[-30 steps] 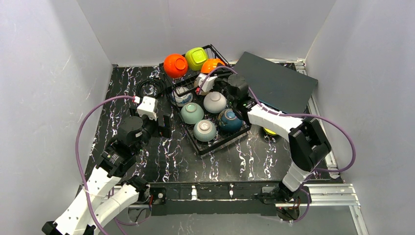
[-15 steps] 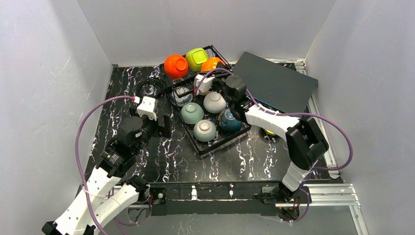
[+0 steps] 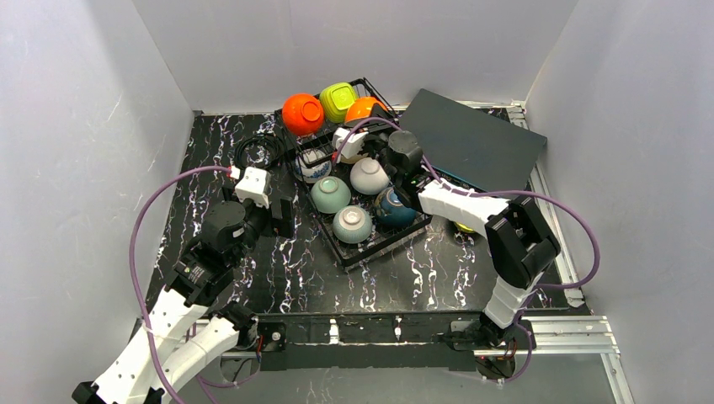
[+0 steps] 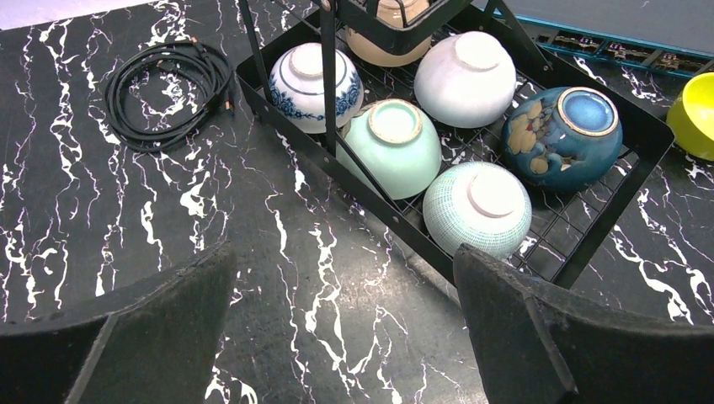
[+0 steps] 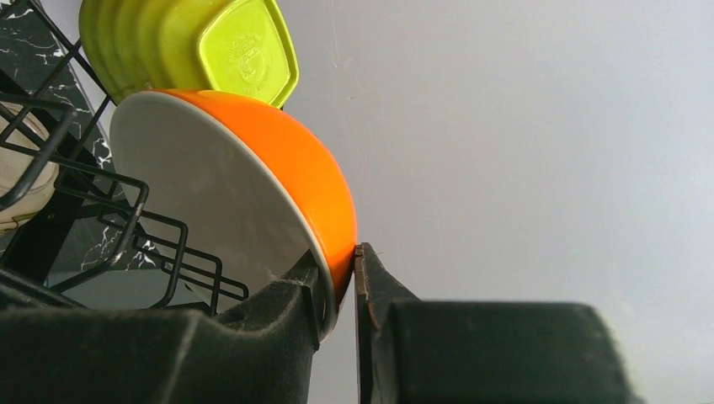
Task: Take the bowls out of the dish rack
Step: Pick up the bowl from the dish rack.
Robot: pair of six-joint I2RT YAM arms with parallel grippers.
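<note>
right hand: The right hand (image 5: pixel 341 271) is closed on the rim of the orange bowl (image 5: pixel 253 181). One finger presses the white inside, the other the orange outside.
orange bowl: It stands on edge in the raised basket tier of the dish rack (image 4: pixel 396 215), at the far end. The gripped part of the rim is its lowest part in the wrist view.
neighbours in the tier: The lime green bowl (image 5: pixel 202 50) is just left of the held one. A second orange bowl (image 3: pixel 301 112) is at the tier's left end.
left hand: The left hand (image 4: pixel 341 261) is spread wide with nothing between its fingers. It hangs over the surface to the left of the rack and touches no bowl.
lower tray: Five bowls lie upside down ahead of the left hand: the blue-and-white bowl (image 4: pixel 313 74), the pale green bowl (image 4: pixel 394 143), the white bowl (image 4: pixel 465 76), the dark teal bowl (image 4: pixel 562 126) and the ribbed pale bowl (image 4: pixel 478 206). The ribbed one is nearest.
beige bowl: The beige bowl (image 4: pixel 383 38) is partly hidden under the tier.
off the rack: The yellow bowl (image 4: pixel 695 114) sits on the surface, right of the rack.
other: A coiled cable (image 4: pixel 164 93) lies left of the rack.
</note>
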